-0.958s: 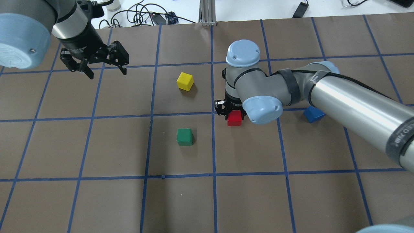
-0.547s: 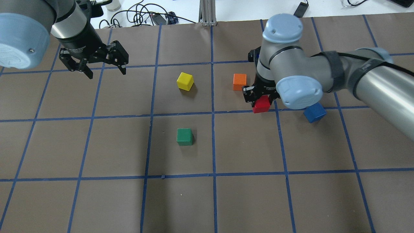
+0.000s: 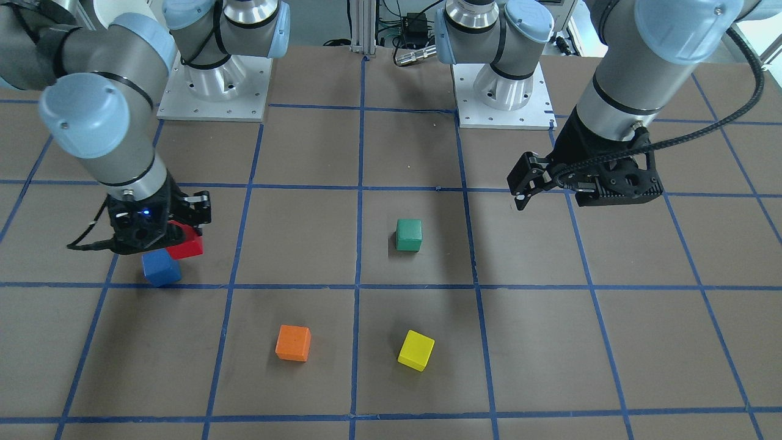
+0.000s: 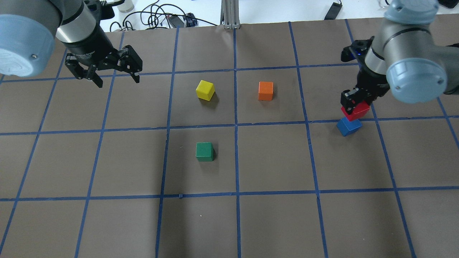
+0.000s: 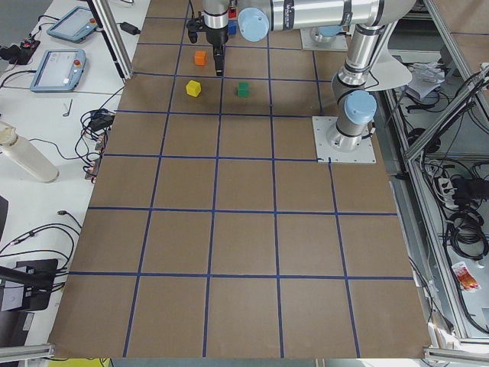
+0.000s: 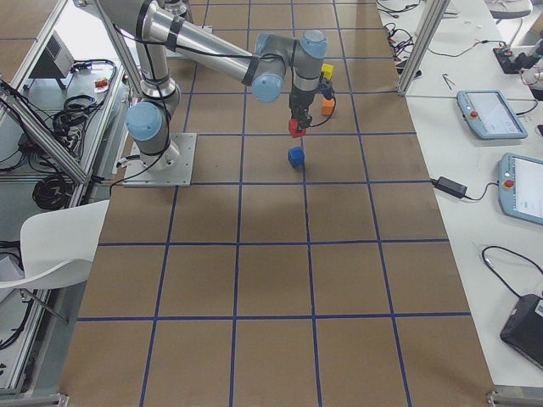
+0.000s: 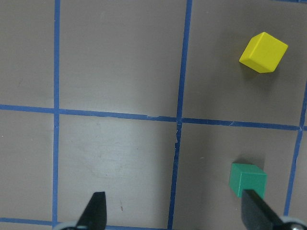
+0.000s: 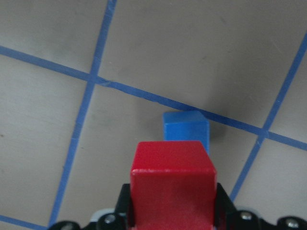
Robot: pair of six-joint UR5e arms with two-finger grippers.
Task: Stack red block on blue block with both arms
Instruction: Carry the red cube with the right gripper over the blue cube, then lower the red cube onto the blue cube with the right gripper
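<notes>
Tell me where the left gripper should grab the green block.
Grip two opposite side faces of the green block, coming straight down from above. It sits flat on the table with open space on every side, and the left gripper is open.

The small matte red cube is held in the air by the black two-finger right gripper, whose fingers press on two opposite sides of it. It hangs well above the small matte blue cube. The right side view shows a gap between them, so they do not touch. The blue cube rests flat on the brown table, turned a little against the table edges and far from every corner. The silver-grey right arm reaches down over both cubes. The silver-grey left arm hangs nearer the far edge, and its left gripper is spread wide and empty.
</notes>
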